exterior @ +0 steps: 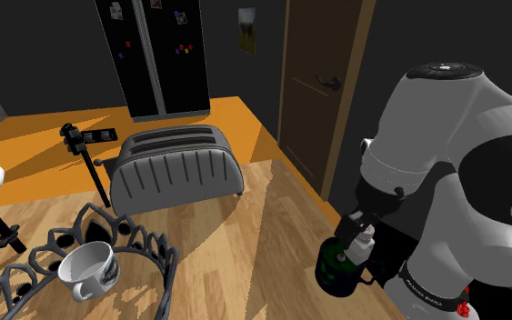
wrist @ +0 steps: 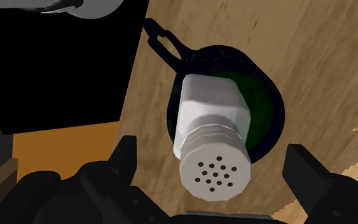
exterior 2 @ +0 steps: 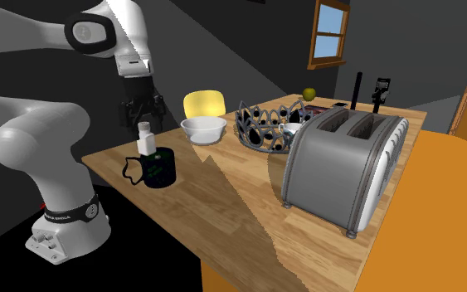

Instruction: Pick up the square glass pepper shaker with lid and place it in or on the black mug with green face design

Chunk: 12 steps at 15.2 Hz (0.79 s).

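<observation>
Now, shaker: we see the white square shaker with a dotted lid (wrist: 209,137) in the round black mug with green marks (wrist: 269,95).
Jaws: the black gripper (wrist: 212,158) has them apart, touching nothing.
Writing: too small to read.

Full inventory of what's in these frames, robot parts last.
shaker: 1, white, standing in the mug
mug: 1, black with green, on the table near the arm's base
toaster: 1, grey, on the table
wire basket: 1, dark, on the table
cup: 1, white, inside the wire basket
bowl: 1, white, beside the wire basket
fridge: 1, black, beyond the table
table: 1, wooden
arm: 1, white
gripper: 1, black, open, above the shaker
</observation>
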Available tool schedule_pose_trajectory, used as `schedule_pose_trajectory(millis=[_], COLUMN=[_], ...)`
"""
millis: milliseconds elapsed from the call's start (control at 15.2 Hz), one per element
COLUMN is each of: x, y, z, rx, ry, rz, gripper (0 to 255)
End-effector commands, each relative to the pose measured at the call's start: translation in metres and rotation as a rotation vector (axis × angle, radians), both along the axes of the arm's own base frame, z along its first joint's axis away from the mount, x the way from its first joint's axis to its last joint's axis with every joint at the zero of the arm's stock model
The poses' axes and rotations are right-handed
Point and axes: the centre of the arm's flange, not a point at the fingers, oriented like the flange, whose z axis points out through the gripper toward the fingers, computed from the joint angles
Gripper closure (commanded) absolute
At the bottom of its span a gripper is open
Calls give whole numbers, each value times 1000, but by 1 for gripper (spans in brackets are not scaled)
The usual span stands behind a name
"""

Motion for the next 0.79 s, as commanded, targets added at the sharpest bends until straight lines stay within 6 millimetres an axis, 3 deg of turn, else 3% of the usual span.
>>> schedule_pose_trajectory(millis=[0, 198, 726], x=[-1, -4, -4], y=[1, 2, 2], z=[13, 50, 50], rx=[0, 0, 0], ry=[0, 0, 0], rz=[0, 0, 0], gripper=[0, 0, 0])
